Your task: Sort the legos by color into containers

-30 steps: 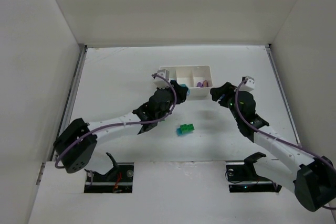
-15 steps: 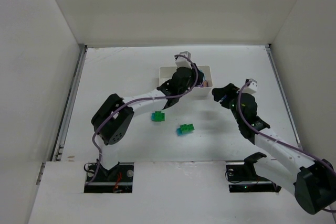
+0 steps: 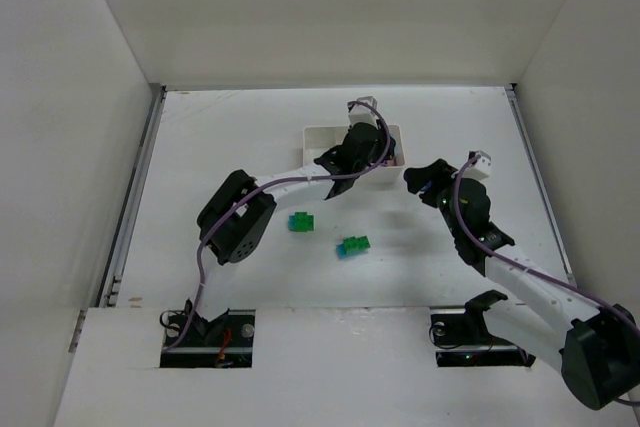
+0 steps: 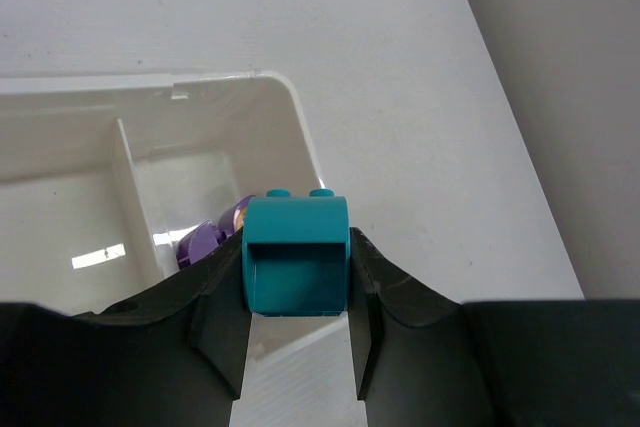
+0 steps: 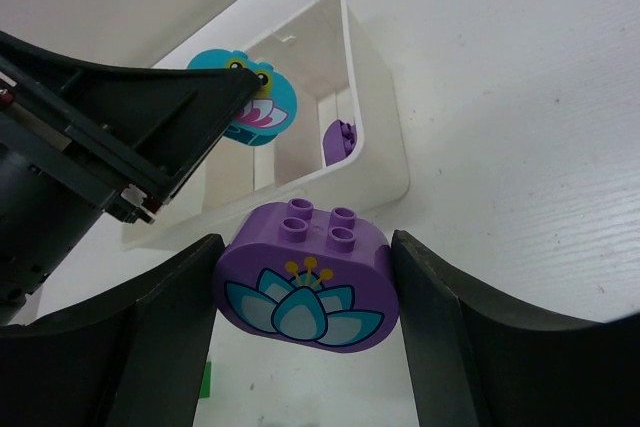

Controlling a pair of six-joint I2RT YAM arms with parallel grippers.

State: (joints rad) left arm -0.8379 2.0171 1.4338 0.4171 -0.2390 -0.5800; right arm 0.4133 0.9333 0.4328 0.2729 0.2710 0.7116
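**Both arms at the tray, each holding a brick**

Your left gripper [image 4: 296, 269] is pinching a teal brick [image 4: 296, 239] between its two fingers, studs facing away from the wrist camera. It hangs over the right end of the white tray [image 3: 312, 134]. From these views you cannot tell whether it sits squarely above the end compartment or above the wall.

That end compartment already holds a purple piece [image 4: 203, 242], lying against the divider.

Your right gripper [image 5: 305, 252] is clamped on a purple brick [image 5: 303, 292] with a flower picture on its side, studs up. It is held above the table [image 3: 220, 147], just beside the tray's right end and outside it.

Two green-and-teal clumps lie on the table in front of the tray. One [image 3: 300, 221] is below the left arm and the other [image 3: 352, 245] is nearer the middle. They are apart from each other and from both grippers.
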